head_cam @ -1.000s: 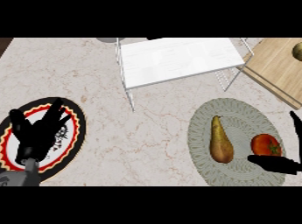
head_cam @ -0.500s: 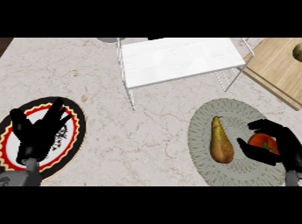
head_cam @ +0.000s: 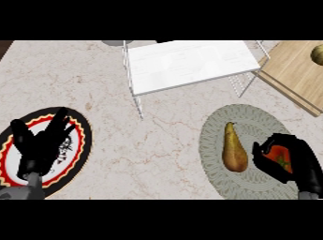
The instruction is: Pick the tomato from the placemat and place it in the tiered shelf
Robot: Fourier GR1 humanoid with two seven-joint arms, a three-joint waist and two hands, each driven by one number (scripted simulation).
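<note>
On the grey placemat (head_cam: 250,123), right of the pear (head_cam: 233,149): one tomato (head_cam: 278,156), red, round. Judged light, smooth-skinned, soft enough to bruise; best taken across its widest part. My right hand (head_cam: 295,161) lies over it, fingers curled round its sides. My left hand (head_cam: 43,145) rests spread over the plate (head_cam: 81,129). Tiered shelf (head_cam: 188,63) stands beyond, on the surface (head_cam: 157,140).

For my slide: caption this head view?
Right hand curls round the tomato on the placemat, beside a pear; shelf ahead.
</note>
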